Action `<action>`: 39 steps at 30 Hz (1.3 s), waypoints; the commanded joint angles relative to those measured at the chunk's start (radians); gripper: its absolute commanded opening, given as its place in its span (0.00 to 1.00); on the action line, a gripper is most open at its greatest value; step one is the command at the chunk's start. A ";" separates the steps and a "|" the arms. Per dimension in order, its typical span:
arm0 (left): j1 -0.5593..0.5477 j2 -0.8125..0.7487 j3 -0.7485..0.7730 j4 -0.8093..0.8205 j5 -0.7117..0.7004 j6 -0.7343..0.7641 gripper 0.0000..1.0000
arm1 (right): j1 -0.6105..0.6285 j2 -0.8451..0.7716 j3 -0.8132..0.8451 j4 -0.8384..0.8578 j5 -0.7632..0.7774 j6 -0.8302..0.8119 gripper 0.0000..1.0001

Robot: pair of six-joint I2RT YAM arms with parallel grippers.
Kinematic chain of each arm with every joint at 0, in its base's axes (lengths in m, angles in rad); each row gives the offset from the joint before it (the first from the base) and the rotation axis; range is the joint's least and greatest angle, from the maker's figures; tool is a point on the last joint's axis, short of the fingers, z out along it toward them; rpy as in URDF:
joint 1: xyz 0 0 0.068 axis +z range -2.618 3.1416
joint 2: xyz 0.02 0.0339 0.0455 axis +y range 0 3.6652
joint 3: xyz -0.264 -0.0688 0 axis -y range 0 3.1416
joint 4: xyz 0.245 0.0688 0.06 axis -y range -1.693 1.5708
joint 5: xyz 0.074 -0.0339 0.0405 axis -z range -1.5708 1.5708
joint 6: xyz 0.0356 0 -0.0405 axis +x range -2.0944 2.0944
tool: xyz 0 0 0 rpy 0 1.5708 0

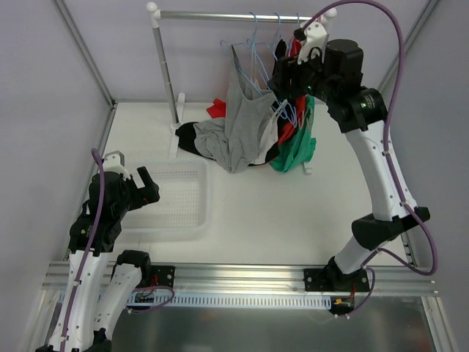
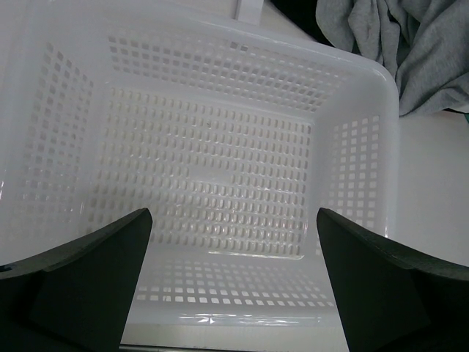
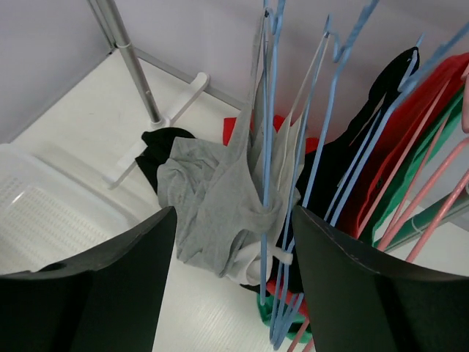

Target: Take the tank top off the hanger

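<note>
The grey tank top (image 1: pixel 245 121) hangs by one strap from a blue hanger (image 1: pixel 253 55) on the rail and trails down onto the table. My right gripper (image 1: pixel 284 79) is up at the rail, right beside the hangers. In the right wrist view its jaws stand apart, with the grey tank top (image 3: pixel 212 198) and the blue hanger (image 3: pixel 267 154) showing in the gap between them; the fingers (image 3: pixel 110 293) touch neither. My left gripper (image 1: pixel 133 172) is open and empty, low at the left over the white basket (image 2: pixel 220 73).
The clothes rack (image 1: pixel 227 15) spans the back, its post (image 1: pixel 167 73) at the left. More blue and pink hangers (image 3: pixel 410 213) carry black, red and green garments (image 1: pixel 297 147) right of the tank top. Black cloth (image 1: pixel 187 136) lies at the rack's foot. The basket (image 1: pixel 183 224) sits front left.
</note>
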 commanded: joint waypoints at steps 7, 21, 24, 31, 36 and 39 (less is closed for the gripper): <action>-0.006 -0.026 -0.006 0.032 -0.013 -0.013 0.99 | 0.052 0.189 0.183 -0.004 0.233 -0.157 0.64; -0.006 -0.029 -0.005 0.033 -0.001 -0.010 0.99 | 0.051 0.291 0.180 0.038 0.244 -0.151 0.54; -0.006 -0.031 -0.005 0.035 0.004 -0.010 0.99 | 0.051 0.291 0.180 0.053 0.230 -0.142 0.47; -0.006 -0.025 -0.006 0.037 0.016 -0.008 0.99 | 0.052 0.303 0.180 0.065 0.178 -0.120 0.34; -0.006 -0.026 -0.006 0.040 0.019 -0.007 0.99 | 0.052 0.314 0.180 0.068 0.138 -0.110 0.13; -0.006 -0.026 -0.006 0.040 0.022 -0.007 0.99 | 0.054 0.312 0.180 0.070 0.124 -0.096 0.08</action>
